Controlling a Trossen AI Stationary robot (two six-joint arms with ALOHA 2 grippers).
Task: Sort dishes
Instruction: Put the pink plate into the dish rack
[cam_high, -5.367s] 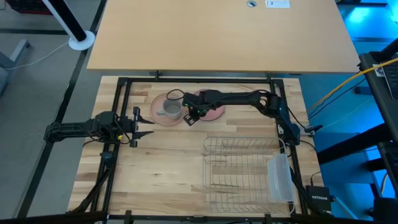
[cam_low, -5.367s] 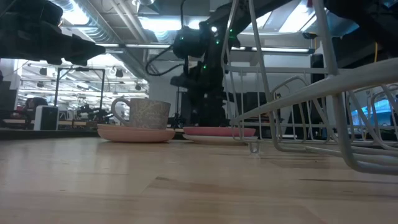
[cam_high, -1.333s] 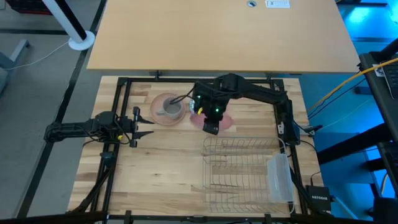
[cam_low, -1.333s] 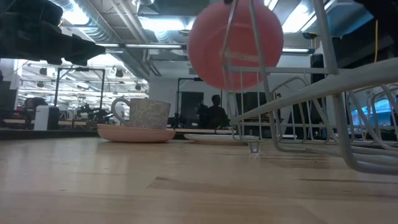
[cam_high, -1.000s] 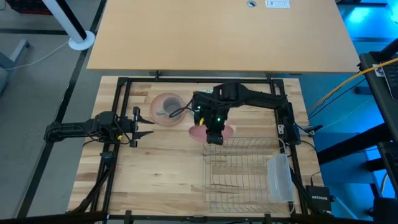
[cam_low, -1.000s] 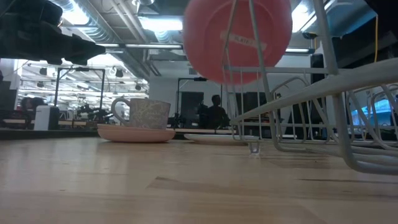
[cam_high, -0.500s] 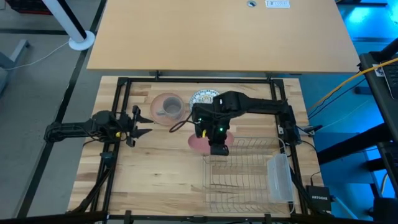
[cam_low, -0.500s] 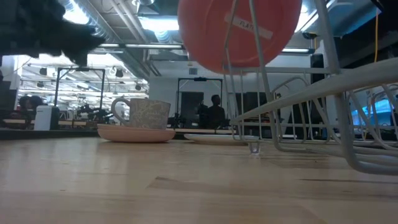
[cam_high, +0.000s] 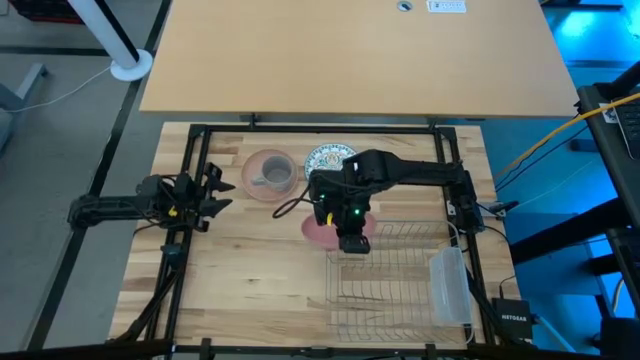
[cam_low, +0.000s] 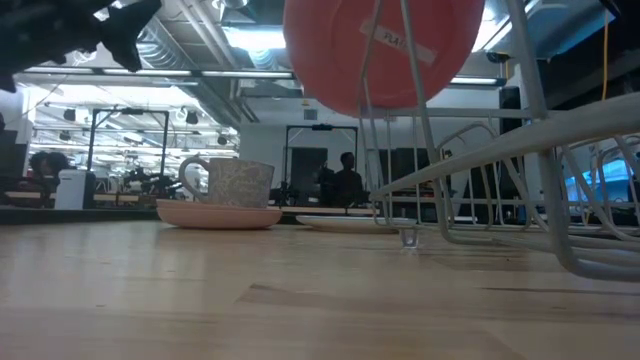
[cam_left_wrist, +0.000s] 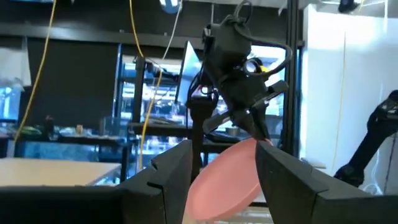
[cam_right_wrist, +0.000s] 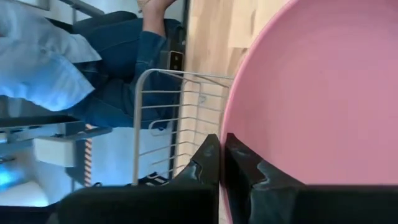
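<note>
We are seeing the right gripper (cam_high: 348, 238) pinching the rim of one pink plate (cam_high: 322, 229), hanging tilted beside the wire rack (cam_high: 395, 275). Behind it are lying a second pink plate (cam_high: 268, 175) carrying one grey mug (cam_high: 270, 176), and one patterned plate (cam_high: 328, 158), partly hidden. The left gripper (cam_high: 220, 189) is waiting apart, fingers parted.

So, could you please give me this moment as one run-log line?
right gripper: shut on pink plate, raised at wire rack | left gripper: idle, empty | mug: on second pink plate
</note>
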